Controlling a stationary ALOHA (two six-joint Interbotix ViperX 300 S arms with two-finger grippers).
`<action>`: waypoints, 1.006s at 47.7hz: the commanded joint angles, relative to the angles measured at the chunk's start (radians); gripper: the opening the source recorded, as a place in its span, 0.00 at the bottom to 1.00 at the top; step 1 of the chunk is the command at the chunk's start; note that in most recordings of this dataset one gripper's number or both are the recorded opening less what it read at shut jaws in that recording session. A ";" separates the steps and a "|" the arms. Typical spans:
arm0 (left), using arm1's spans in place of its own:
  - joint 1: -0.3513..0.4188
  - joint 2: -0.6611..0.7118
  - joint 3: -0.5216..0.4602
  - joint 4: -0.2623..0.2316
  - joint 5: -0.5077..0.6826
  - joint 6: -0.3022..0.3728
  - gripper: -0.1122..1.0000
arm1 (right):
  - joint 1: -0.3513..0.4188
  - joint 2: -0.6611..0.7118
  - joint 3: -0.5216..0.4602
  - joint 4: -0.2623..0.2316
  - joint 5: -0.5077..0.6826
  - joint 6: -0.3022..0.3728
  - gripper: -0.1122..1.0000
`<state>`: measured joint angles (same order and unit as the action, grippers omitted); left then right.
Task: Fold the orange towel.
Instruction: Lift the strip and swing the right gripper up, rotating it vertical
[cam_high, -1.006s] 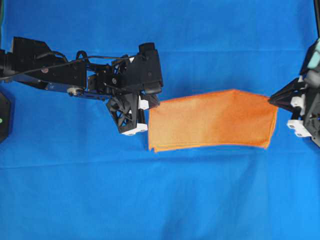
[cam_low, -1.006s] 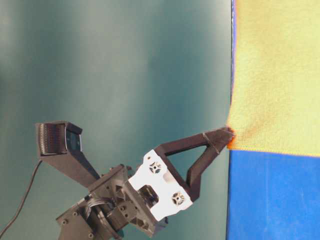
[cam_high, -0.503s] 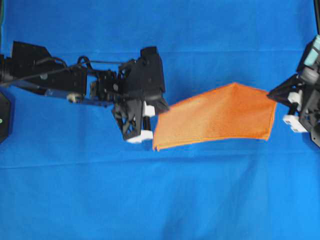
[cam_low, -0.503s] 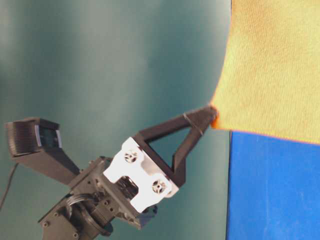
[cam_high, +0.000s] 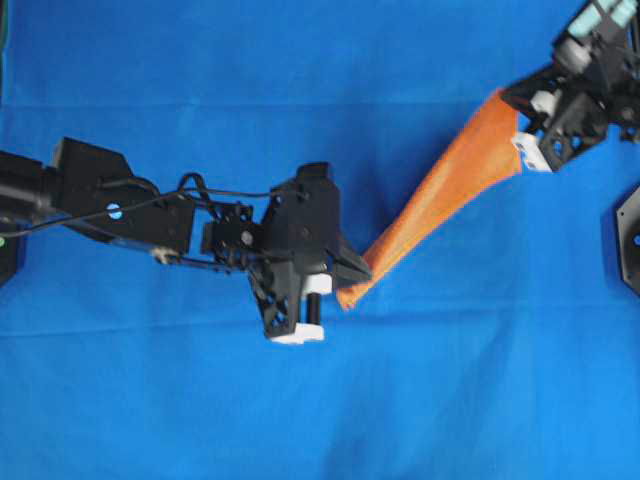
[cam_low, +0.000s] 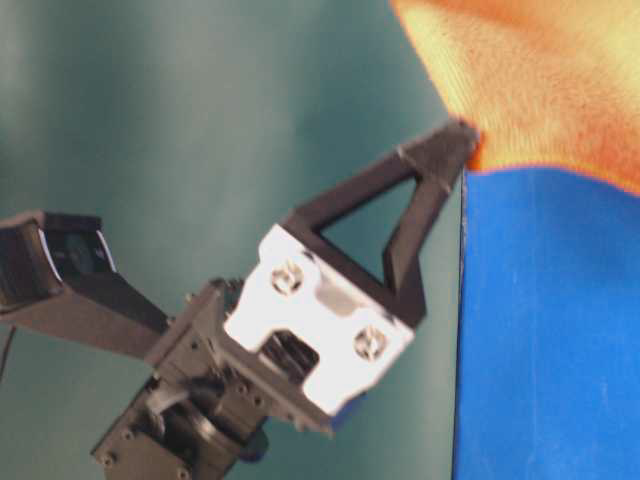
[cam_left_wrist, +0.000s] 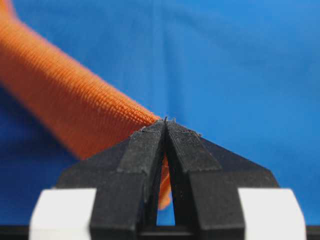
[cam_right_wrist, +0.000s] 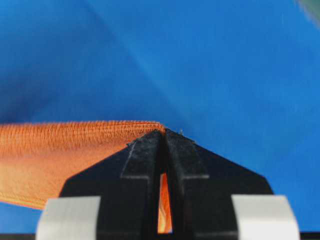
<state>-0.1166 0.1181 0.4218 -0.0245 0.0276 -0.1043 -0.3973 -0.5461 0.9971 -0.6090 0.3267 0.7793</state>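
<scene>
The orange towel (cam_high: 440, 195) hangs stretched in the air as a narrow diagonal band, from low centre to the upper right, above the blue cloth. My left gripper (cam_high: 350, 278) is shut on its lower left corner; the towel (cam_left_wrist: 65, 105) runs up and right from the closed fingertips (cam_left_wrist: 150, 137). My right gripper (cam_high: 512, 100) is shut on the upper right corner; the towel (cam_right_wrist: 60, 150) stretches left from its tips. In the table-level view the left gripper (cam_low: 462, 135) pinches the towel's corner (cam_low: 540, 80).
A large blue cloth (cam_high: 320, 400) covers the whole table. The left arm (cam_high: 120, 205) reaches in from the left edge. A black base (cam_high: 630, 240) sits at the right edge.
Both grippers still hold the towel off the cloth. The right gripper moved up and slightly left; the left moved forward and right. The towel went from hanging level to a taut diagonal band.
</scene>
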 joint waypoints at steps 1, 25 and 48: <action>-0.015 -0.003 -0.048 -0.002 -0.014 0.005 0.11 | -0.031 0.058 -0.066 -0.029 -0.055 -0.002 0.12; -0.020 0.014 -0.083 -0.002 -0.021 0.015 0.11 | -0.035 0.311 -0.322 -0.124 -0.101 -0.002 0.12; -0.011 0.106 -0.233 0.002 -0.066 0.087 0.11 | -0.043 0.187 -0.238 -0.129 -0.069 -0.002 0.12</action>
<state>-0.1181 0.2163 0.2638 -0.0245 -0.0276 -0.0430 -0.4249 -0.2930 0.7470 -0.7332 0.2439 0.7762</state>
